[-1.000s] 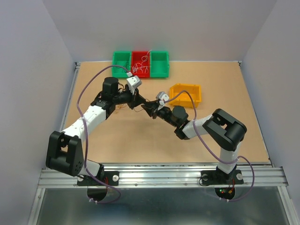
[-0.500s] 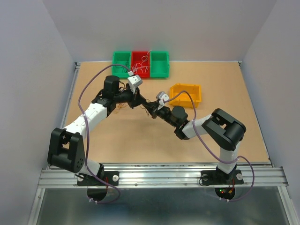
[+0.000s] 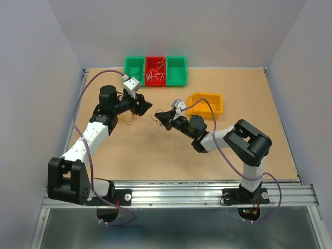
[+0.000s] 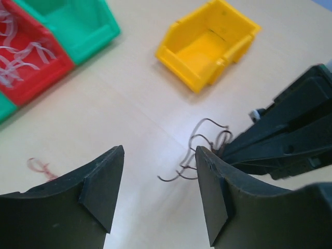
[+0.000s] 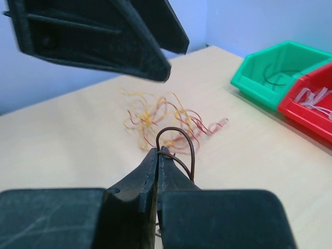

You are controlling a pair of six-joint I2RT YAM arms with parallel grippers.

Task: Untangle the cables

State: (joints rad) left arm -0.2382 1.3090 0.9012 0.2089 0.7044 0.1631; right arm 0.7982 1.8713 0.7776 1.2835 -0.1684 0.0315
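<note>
Where the brown wire (image 5: 175, 128) was pinched in the closed right tool (image 5: 157, 153), it was held clear of the red and yellow tangle (image 5: 155, 115) lying on the counter (image 3: 155, 150). The left tool (image 4: 158, 161) was held open and empty. Sorting was judged underway; dropping the wire into a bin was called for next, with open counter toward the yellow bin (image 4: 207, 46).

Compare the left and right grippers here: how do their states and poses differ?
The left gripper is open and empty; the right gripper is shut on a dark brown wire. In the top view, the left gripper points rightward and the right gripper points leftward. Both are black and two-fingered, and they face each other tip to tip without touching.
</note>
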